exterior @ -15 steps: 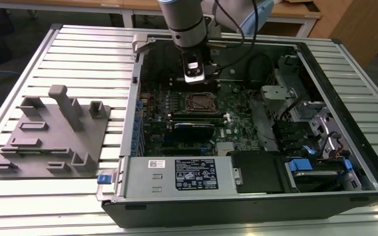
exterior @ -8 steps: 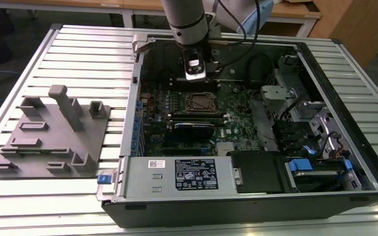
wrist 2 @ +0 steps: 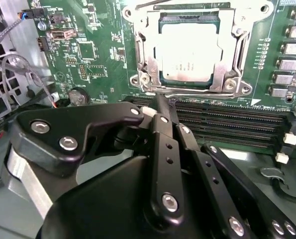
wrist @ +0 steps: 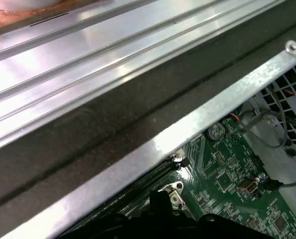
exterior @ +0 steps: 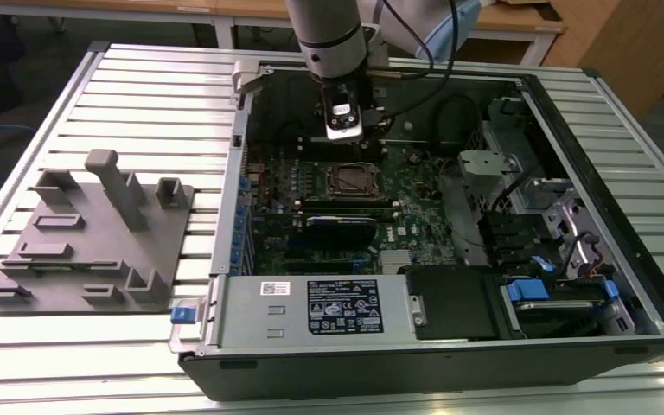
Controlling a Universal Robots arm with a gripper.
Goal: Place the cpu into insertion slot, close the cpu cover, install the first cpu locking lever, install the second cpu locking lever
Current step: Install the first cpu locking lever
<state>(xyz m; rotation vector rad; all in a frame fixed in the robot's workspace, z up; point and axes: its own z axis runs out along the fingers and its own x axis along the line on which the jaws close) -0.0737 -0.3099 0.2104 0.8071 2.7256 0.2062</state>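
In the second wrist view the cpu (wrist 2: 186,49) lies flat in the insertion slot (exterior: 353,179), its silver top showing through the window of the cpu cover (wrist 2: 147,59). The cover lies down around it. One thin wire locking lever (wrist 2: 202,94) runs along the socket edge nearest my fingers, and another (wrist 2: 187,6) runs along the far edge. My gripper (wrist 2: 162,102) is shut, its black fingers side by side with nothing seen between them. Its tip sits just short of the near lever. In the exterior view the gripper (exterior: 345,138) hangs over the green board behind the socket.
Long black memory slots (wrist 2: 227,124) run beside the socket under my fingers. The case's metal rim (wrist: 187,134) passes close by. A power supply (exterior: 309,307) and blue-tabbed drive bays (exterior: 539,290) fill the case front. A grey fixture plate (exterior: 90,233) stands at the exterior view's left.
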